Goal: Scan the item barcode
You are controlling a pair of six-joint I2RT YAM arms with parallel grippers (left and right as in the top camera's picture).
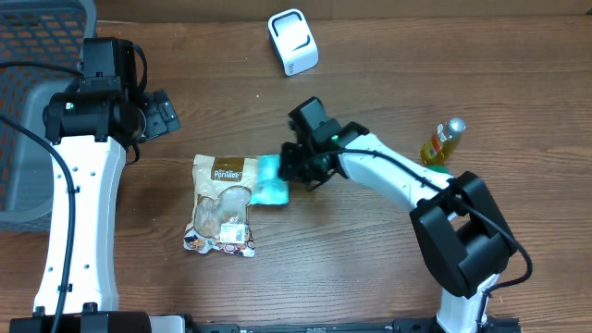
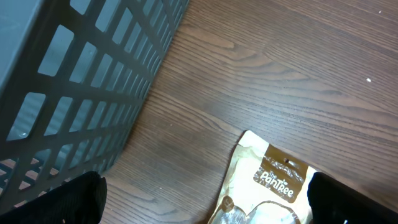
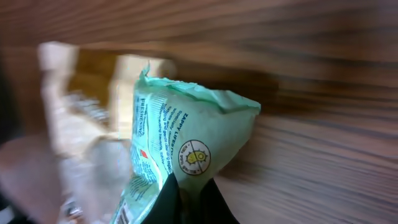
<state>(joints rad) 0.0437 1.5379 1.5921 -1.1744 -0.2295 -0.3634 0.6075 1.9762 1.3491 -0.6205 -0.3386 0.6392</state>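
So the right gripper (image 1: 289, 173) is clamped on one edge of the mint packet (image 1: 269, 191), mid-table and just right of the snack bag (image 1: 222, 205), which it seems to overlap a bit. Pinching the edge makes sense imo, since it leaves the printed faces free to show. The wrist cam is blurry, but you can see the fingers (image 3: 186, 202) biting the packet's bottom corner. The scanner (image 1: 293, 42) sits well apart up top, but I'd guess letting go of the packet on the table and gripping it again is next. The left gripper (image 1: 163, 115) is wide open and holds nothing, parked by the basket (image 1: 37, 120).
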